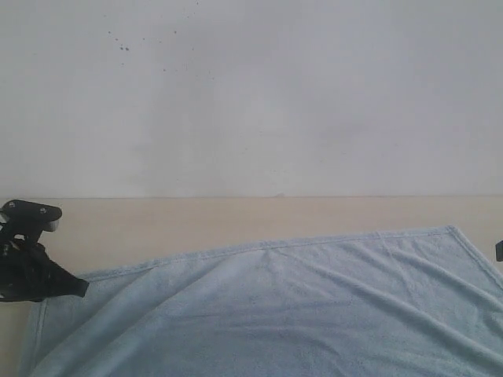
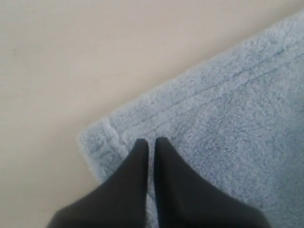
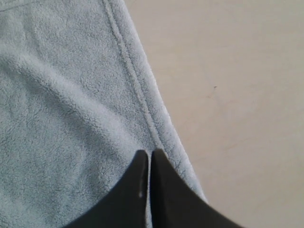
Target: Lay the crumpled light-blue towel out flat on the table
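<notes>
The pale-blue towel (image 1: 283, 306) lies mostly spread over the beige table (image 1: 196, 224), with long soft creases running across it. My left gripper (image 1: 78, 287) sits at the towel's far left corner. In the left wrist view that gripper (image 2: 151, 141) is shut, with the hemmed corner of the towel (image 2: 228, 109) pinched in the thin slit between its fingers. My right gripper (image 3: 149, 153) is shut and empty above the towel (image 3: 71, 104) just inside its stitched side hem. In the exterior view only a dark sliver of the right gripper (image 1: 499, 250) shows at the right edge.
A white speckled wall (image 1: 251, 94) rises behind the table. Bare table (image 2: 57, 66) lies beyond the towel's left corner, and bare table (image 3: 237, 95) also lies past its right hem. The towel runs out of the exterior view at the bottom.
</notes>
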Robot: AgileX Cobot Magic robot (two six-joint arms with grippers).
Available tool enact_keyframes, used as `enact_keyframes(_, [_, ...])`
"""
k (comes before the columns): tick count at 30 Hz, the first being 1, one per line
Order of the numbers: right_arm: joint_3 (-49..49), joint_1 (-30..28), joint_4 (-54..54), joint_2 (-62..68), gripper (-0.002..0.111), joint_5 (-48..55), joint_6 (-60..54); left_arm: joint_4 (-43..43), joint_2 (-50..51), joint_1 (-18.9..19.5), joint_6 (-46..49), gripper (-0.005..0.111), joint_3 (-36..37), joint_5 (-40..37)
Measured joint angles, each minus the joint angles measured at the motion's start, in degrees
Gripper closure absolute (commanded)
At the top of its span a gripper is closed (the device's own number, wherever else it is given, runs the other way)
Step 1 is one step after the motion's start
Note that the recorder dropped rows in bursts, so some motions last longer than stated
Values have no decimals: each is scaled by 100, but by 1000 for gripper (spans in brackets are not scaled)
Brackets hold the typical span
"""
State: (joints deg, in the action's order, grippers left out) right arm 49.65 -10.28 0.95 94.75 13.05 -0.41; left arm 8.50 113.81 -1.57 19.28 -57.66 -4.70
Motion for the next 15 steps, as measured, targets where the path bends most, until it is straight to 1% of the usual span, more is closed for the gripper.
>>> enact_keyframes(3, [0,0,10,0,107,0,0,-13,234,92,26,103,-139,-8])
enact_keyframes(15, [0,0,10,0,107,11,0,-13,486,340,37,103,-572,194])
